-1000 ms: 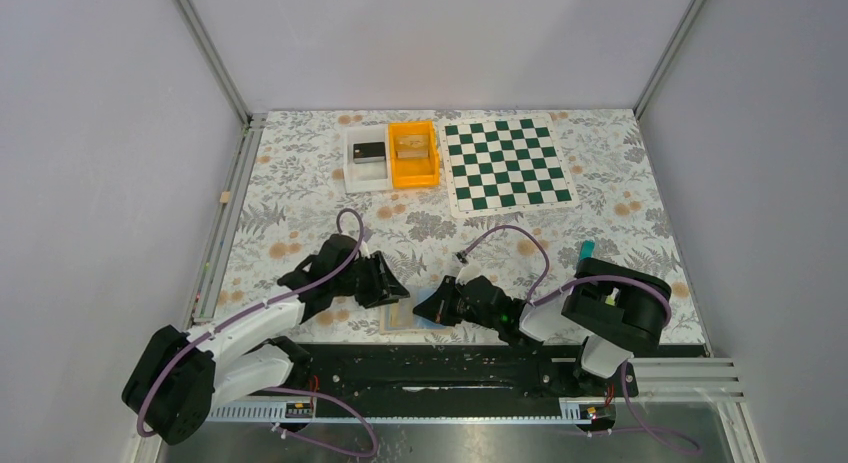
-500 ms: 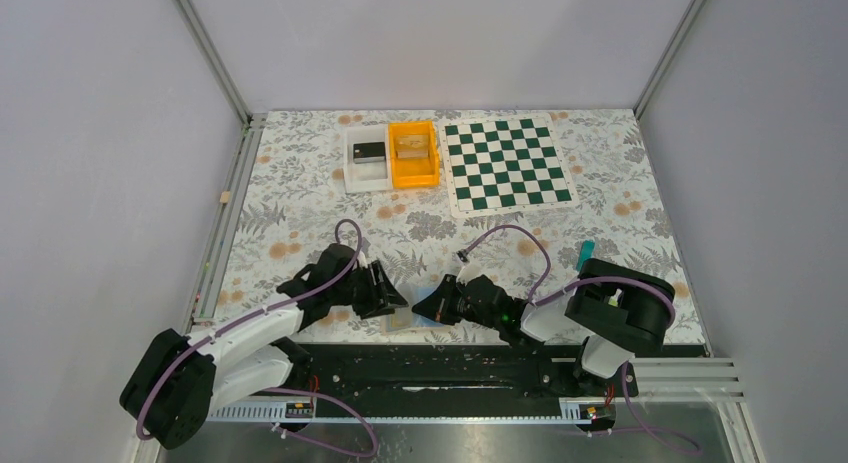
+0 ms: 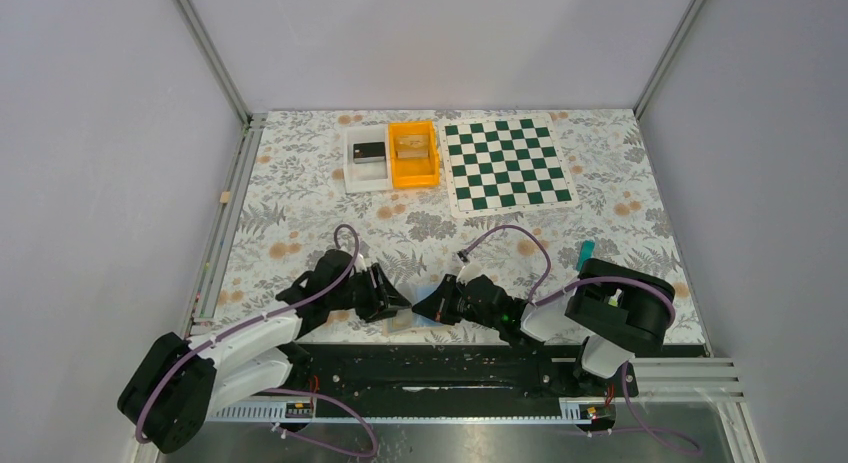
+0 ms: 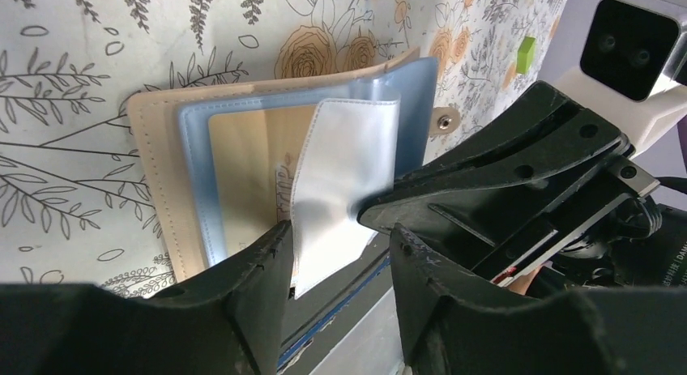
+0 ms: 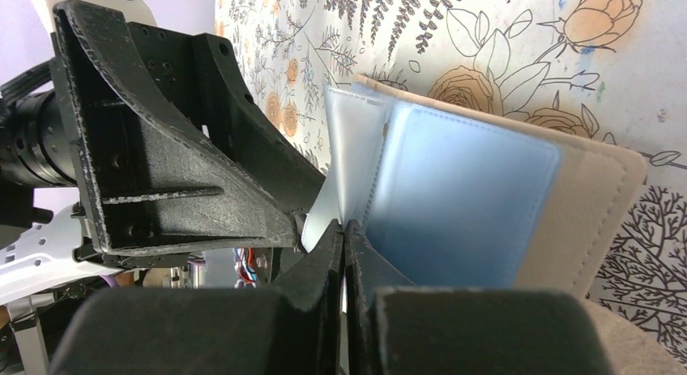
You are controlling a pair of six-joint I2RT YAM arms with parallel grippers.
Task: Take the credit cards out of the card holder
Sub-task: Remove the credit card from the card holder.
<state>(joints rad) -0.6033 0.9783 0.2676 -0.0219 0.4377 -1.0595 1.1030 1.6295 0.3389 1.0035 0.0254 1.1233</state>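
Observation:
The card holder (image 3: 407, 320) lies open at the table's near edge, between my two grippers. In the left wrist view it (image 4: 166, 181) shows its tan border, blue panels and a pale gold card (image 4: 247, 168) in the left pocket. A clear sleeve (image 4: 344, 164) stands up from the fold. My right gripper (image 5: 344, 227) is shut on the sleeve's edge (image 5: 340, 181), beside the blue panel (image 5: 466, 205). My left gripper (image 4: 339, 233) is open, with the sleeve's lower corner between its jaws, against the left finger. The grippers (image 3: 392, 301) (image 3: 427, 308) nearly touch.
At the back stand a white tray (image 3: 366, 178) with a dark block, an orange bin (image 3: 413, 171) and a green chessboard (image 3: 506, 164). A teal object (image 3: 586, 248) lies by the right arm. The black rail (image 3: 450, 358) runs just below the holder.
My left gripper has moved slightly toward the table's near edge. The right gripper has stayed in place with the sleeve.

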